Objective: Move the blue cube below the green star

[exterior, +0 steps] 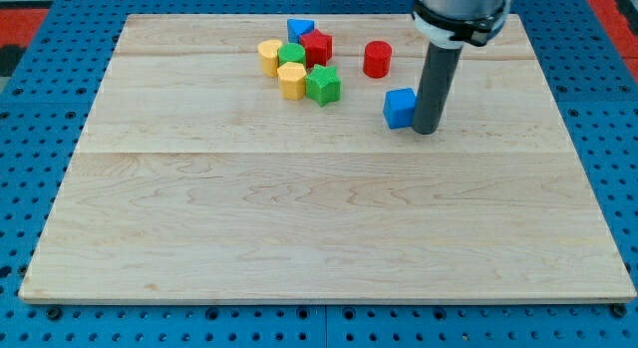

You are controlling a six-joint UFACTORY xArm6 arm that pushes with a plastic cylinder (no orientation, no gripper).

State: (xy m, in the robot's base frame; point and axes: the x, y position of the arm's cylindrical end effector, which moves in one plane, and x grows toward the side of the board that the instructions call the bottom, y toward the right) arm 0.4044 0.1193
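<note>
The blue cube (400, 108) sits on the wooden board, right of centre in the upper part of the view. My tip (426, 130) rests right against the cube's right side. The green star (323, 86) lies to the cube's left and slightly higher, at the lower right of a cluster of blocks.
The cluster holds a yellow block (269, 56), a green round block (291, 55), a yellow block (292, 81), a red star-like block (317, 47) and a blue triangular block (299, 29). A red cylinder (377, 59) stands above the cube. The board (319, 228) lies on a blue pegboard.
</note>
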